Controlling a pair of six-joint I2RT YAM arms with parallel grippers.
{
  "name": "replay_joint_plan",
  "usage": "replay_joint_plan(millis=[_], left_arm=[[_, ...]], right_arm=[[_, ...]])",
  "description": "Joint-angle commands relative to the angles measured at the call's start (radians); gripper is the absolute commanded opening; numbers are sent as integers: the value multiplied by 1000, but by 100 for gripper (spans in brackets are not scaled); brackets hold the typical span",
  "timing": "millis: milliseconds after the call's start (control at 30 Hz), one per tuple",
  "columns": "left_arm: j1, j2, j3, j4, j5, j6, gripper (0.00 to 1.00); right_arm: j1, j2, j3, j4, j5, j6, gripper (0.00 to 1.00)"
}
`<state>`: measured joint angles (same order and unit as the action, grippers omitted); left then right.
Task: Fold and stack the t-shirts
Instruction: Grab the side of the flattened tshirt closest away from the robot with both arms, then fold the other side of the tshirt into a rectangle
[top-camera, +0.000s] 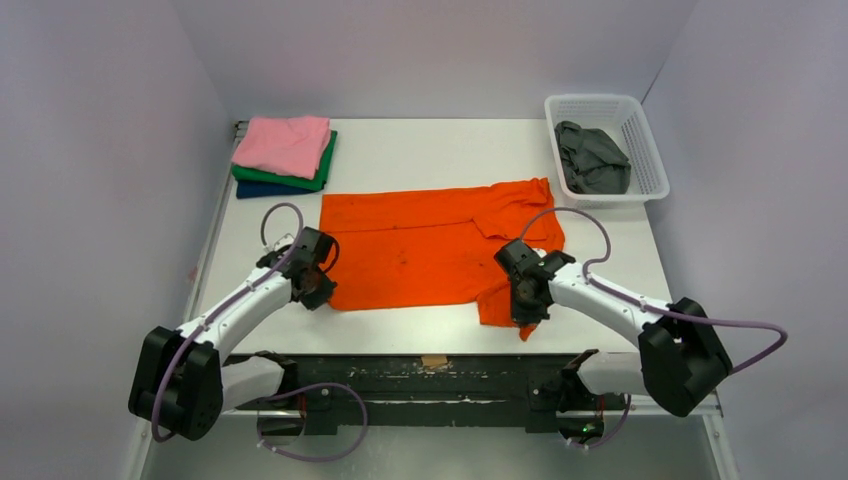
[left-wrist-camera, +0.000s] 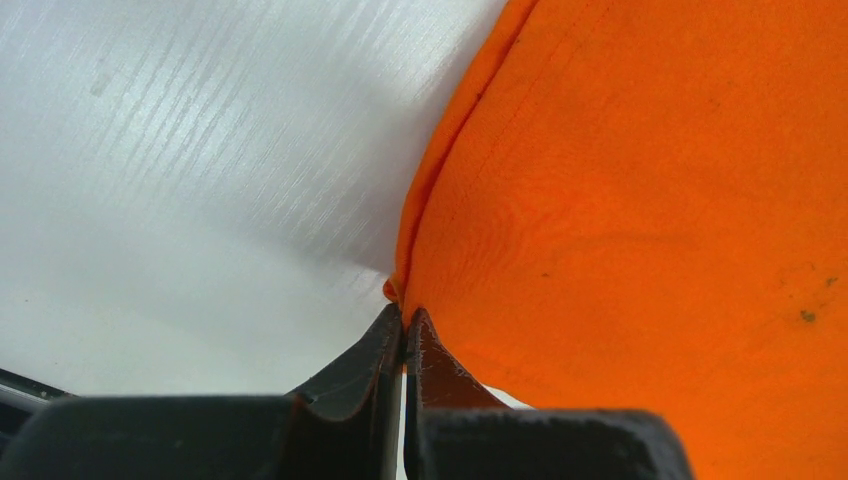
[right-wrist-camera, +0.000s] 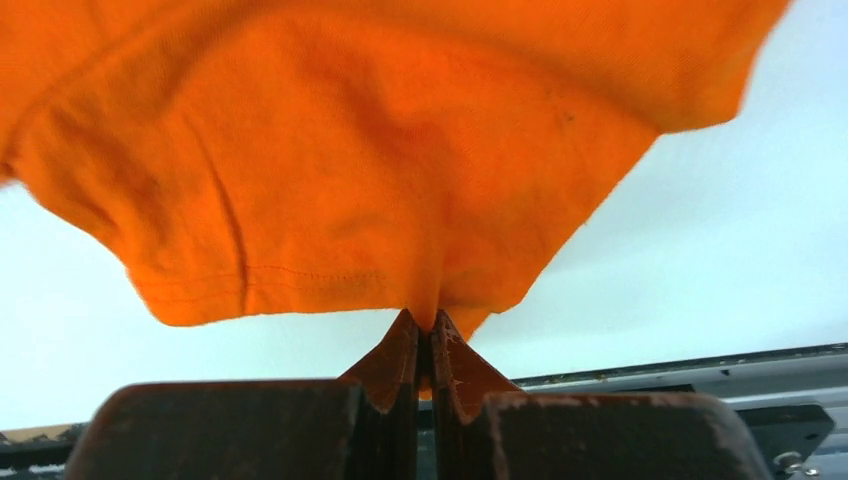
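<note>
A white lattice basket (top-camera: 592, 99) sits at the far right corner of the bench (top-camera: 420, 150). A small tan scrap (top-camera: 434, 361) lies at the bench's near edge.

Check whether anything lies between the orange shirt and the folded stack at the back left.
Nothing visible does: only table lies between the orange t-shirt and the folded stack. The left pincer and right pincer grip its near edge.

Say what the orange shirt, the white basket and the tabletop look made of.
The bright orange t-shirt: soft knit cloth, probably cotton; matte, fine weave, stitched hem. The white lattice basket: likely moulded plastic; regular grid walls. The white tabletop: seemingly laminate; faint streaked grain, soft sheen.
</note>
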<state>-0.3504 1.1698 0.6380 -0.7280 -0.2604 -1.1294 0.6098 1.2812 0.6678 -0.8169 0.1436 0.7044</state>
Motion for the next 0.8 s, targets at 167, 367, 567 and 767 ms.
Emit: replay_joint_plan(millis=[167, 367, 567, 767], left_arm=[[0, 4, 72, 5, 41, 30, 0], [49, 32, 120, 21, 76, 57, 0], [125, 74, 167, 51, 112, 96, 0], [148, 183, 265, 67, 128, 123, 0]], right_arm=[[-86, 17, 235, 50, 154, -38, 0], [-159, 78, 360, 107, 138, -79, 0], [-204, 176, 509, 101, 147, -120, 0], [-227, 316, 676, 90, 146, -132, 0]])
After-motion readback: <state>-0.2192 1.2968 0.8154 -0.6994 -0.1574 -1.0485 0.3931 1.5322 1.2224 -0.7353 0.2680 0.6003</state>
